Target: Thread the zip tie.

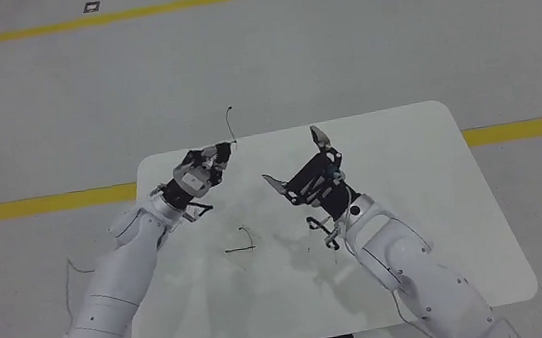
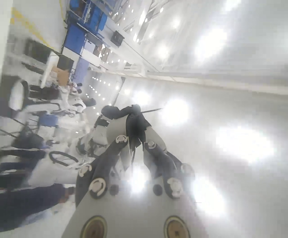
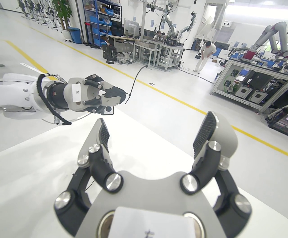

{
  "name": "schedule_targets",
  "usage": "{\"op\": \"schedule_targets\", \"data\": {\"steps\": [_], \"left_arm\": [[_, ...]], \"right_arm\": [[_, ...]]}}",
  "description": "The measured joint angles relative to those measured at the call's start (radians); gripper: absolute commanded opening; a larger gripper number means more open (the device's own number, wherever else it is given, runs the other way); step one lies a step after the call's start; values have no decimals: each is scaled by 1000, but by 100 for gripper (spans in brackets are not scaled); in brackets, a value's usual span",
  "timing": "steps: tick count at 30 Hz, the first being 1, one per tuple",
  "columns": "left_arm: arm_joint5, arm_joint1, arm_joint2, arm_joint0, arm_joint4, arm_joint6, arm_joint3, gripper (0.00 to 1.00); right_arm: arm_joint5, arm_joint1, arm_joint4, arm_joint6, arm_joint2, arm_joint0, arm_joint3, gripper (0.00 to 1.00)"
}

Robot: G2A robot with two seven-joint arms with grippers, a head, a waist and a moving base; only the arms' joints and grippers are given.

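Note:
A thin black zip tie [image 1: 231, 125] sticks up past the table's far edge, held near its lower end by my left gripper [image 1: 221, 152], which is shut on it above the table's far left part. In the right wrist view the zip tie [image 3: 134, 83] rises as a long curved strip from that gripper [image 3: 121, 95]. In the left wrist view the zip tie [image 2: 151, 110] pokes out sideways past the closed fingertips [image 2: 135, 110]. My right gripper [image 1: 295, 161] hovers open over the table's middle, a short way from the left one, fingers [image 3: 205, 133] spread wide with nothing between them.
A second black zip tie [image 1: 243, 242], bent into an open hook, lies on the white table [image 1: 426, 202] between the two arms, nearer the front. Grey floor with yellow lines surrounds the table; workbenches and racks stand far off.

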Motion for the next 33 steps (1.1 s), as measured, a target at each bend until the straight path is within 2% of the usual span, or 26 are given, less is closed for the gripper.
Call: {"op": "schedule_targets", "data": {"steps": [2,3,4,7,8,10,17,19,21,25,31,33], "left_arm": [[85,-3,6,7,-74,43,-2,0],[111,-4,13,11,-108,57,-4,0],[119,-4,29,15,-156,75,-4,0],[92,-1,74,16,-269,96,0,0],[91,-2,81,18,-277,93,3,0],[92,-4,82,17,-263,88,6,0],[92,-4,81,16,-260,90,5,0],[89,-9,81,28,-259,106,1,0],[92,-24,73,54,-260,102,-2,0],[92,-72,51,96,-260,102,-1,0],[92,-133,12,128,-260,107,-2,0],[92,-149,-2,134,-260,114,-5,0]], "right_arm": [[-3,5,0,-12,-2,10,17,100],[-3,7,0,-17,-5,15,25,100],[-3,12,0,-22,-10,24,37,100],[-5,28,0,-20,-32,53,73,100],[3,32,0,-16,-40,57,79,100],[21,36,0,-11,-51,56,82,100],[20,35,0,-11,-50,55,81,100],[11,36,0,-11,-53,62,93,100],[7,37,0,-18,-61,76,107,100],[25,43,0,-42,-99,124,150,100],[103,50,0,-74,-169,190,219,100],[130,53,0,-79,-184,199,233,100]]}}
